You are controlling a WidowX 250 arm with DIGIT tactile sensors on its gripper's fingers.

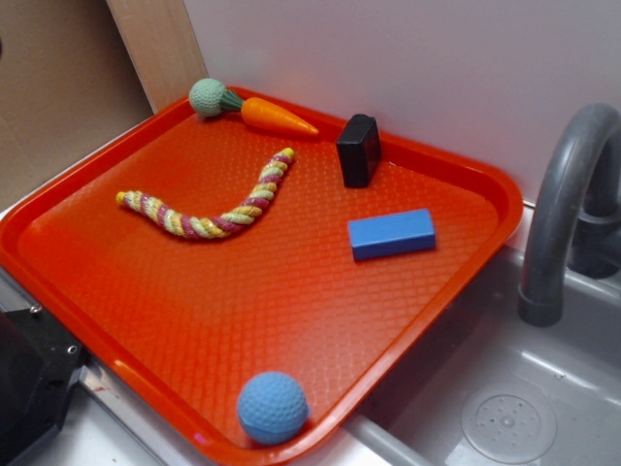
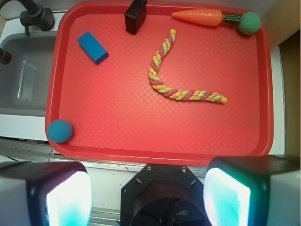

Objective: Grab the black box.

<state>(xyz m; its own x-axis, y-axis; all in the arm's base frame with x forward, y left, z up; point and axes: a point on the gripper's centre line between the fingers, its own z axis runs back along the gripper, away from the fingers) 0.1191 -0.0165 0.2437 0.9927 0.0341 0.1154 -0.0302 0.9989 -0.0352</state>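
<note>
The black box [image 1: 359, 149] stands upright on the red tray [image 1: 291, 320] near its far edge, close to the white wall. In the wrist view the black box [image 2: 135, 16] is at the top of the tray [image 2: 117, 136]. My gripper [image 2: 148, 195] is open and empty, high above the robot base, off the tray's near edge. Its two pads [image 2: 68, 197] show wide apart at the bottom of the wrist view. The gripper is not visible in the exterior view.
On the tray lie a flat blue block [image 1: 391, 234], a braided rope [image 1: 209, 209], a toy carrot [image 1: 254, 109] and a blue ball [image 1: 273, 408]. A grey sink [image 1: 505, 408] with a faucet [image 1: 563, 214] is to the right. The black robot base [image 1: 29, 379] is at the lower left.
</note>
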